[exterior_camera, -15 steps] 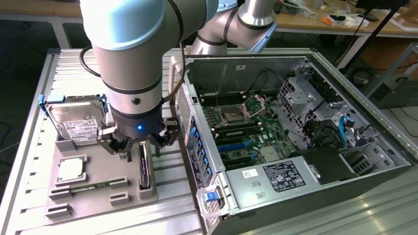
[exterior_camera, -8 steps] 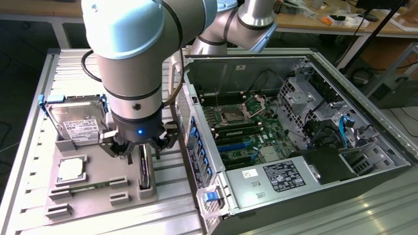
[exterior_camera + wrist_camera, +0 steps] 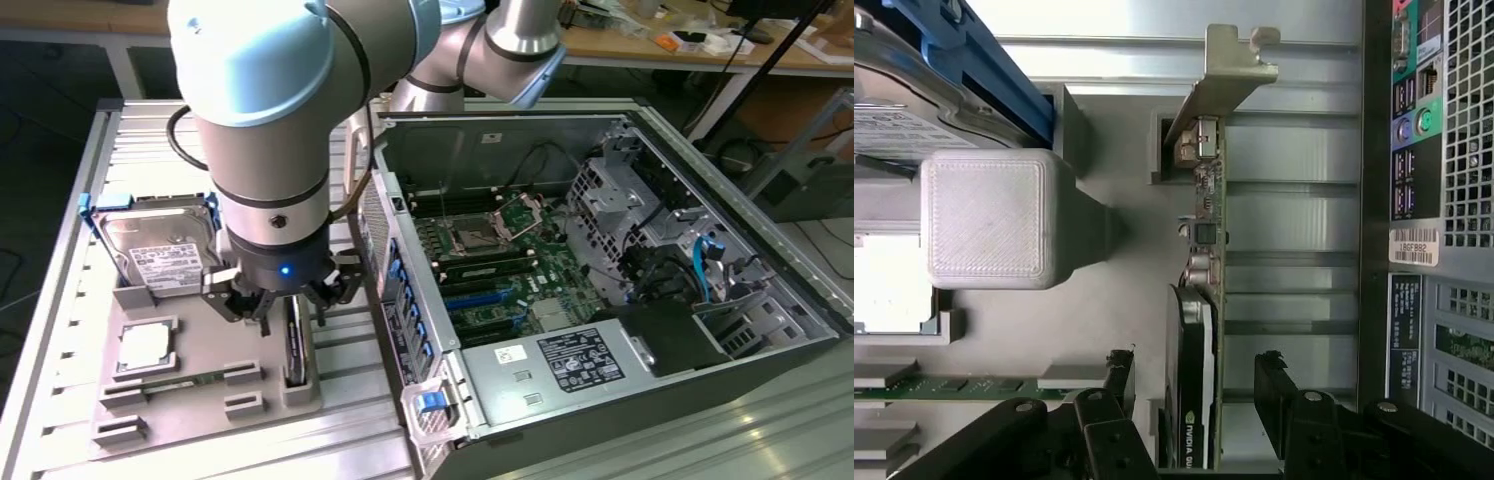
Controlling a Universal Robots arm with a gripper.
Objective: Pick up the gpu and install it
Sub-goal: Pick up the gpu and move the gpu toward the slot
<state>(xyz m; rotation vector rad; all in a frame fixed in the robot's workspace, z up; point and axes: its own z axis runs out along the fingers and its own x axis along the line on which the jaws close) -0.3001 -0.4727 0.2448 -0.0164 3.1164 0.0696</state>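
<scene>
Clock bearings read on the exterior view, 12 at its top.

- My end effector (image 3: 291, 318) (image 3: 1194, 365) was spread and hung straight over the gpu (image 3: 296, 355) (image 3: 1204, 240). One black finger (image 3: 1116, 385) stood on each side of the card. In the wrist view a gap showed on both sides, so nothing was pinched.
- The gpu stood on its long edge in a slot of the grey holder tray (image 3: 200, 405) (image 3: 1124, 250). Its silver bracket (image 3: 1226, 75) was at the end away from my fingers. It had not been lifted.
- On the same tray, the green memory stick (image 3: 180, 380) stood on its long edge at 9 o'clock from the card.
- The processor (image 3: 144, 345) lay at 10 o'clock from the card.
- The hard drive (image 3: 167, 255) in its blue frame was propped up at 11 o'clock.
- The tray rested on a slatted metal surface (image 3: 147, 140).
- The open computer case (image 3: 601, 420) sat just beside the tray at 3 o'clock. Its motherboard (image 3: 501, 270) was exposed at 2 o'clock.
</scene>
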